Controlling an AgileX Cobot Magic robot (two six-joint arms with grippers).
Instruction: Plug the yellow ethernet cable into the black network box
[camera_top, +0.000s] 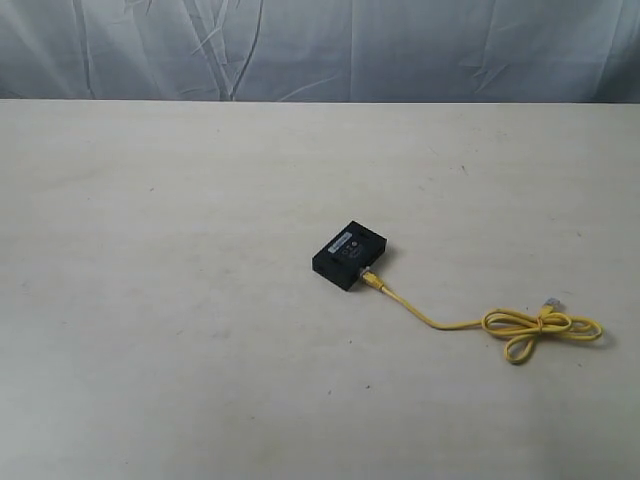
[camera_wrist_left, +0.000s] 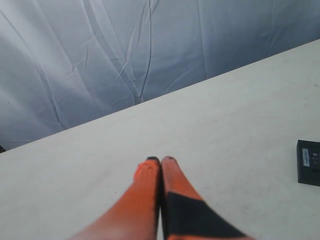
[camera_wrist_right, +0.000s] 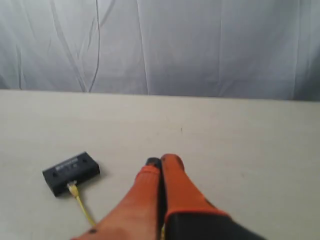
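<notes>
Table (camera_top: 180, 220), yellow ethernet cable (camera_top: 543, 322) plugged into black network box (camera_top: 352, 255), left hand (camera_wrist_left: 160, 160) and right hand (camera_wrist_right: 161, 161) each shut and empty

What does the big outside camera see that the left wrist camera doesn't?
Only the exterior view shows the yellow ethernet cable, one end at the black network box, the rest tied in a loop. Only the left wrist view shows the left end effector, shut. Both show the box, the pale table and the grey backdrop.
</notes>
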